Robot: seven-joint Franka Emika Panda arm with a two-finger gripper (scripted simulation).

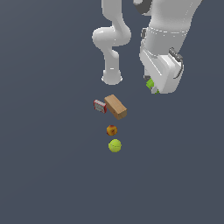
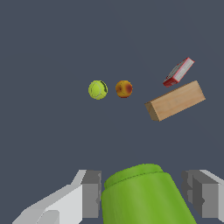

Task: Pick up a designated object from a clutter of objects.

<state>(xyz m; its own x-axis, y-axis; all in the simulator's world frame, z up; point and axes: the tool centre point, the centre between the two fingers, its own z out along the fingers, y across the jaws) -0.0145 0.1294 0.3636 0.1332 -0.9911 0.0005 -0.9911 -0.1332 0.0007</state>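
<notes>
Green cup [image 2: 142, 192] clamped in the gripper [image 2: 142, 194], up off the floor [image 1: 43, 166].

The wrist view shows the cup large between the two grey fingers [image 2: 89, 192], one on each side against its wall; the exterior view shows only a green sliver [image 1: 150, 83] under the white hand. The arm [image 1: 111, 48] hangs raised, apart from the rest on the exterior view's right. Below lie the brown box [image 1: 116, 106] with the red-and-white item [image 1: 100, 106] just beside it, then the apple [image 1: 111, 130] and tennis ball [image 1: 114, 145] nearby.

Exterior view looks down from high and far; my wrist view looks past my fingers [image 2: 87, 199], sharing the tennis ball [image 1: 114, 145].
</notes>
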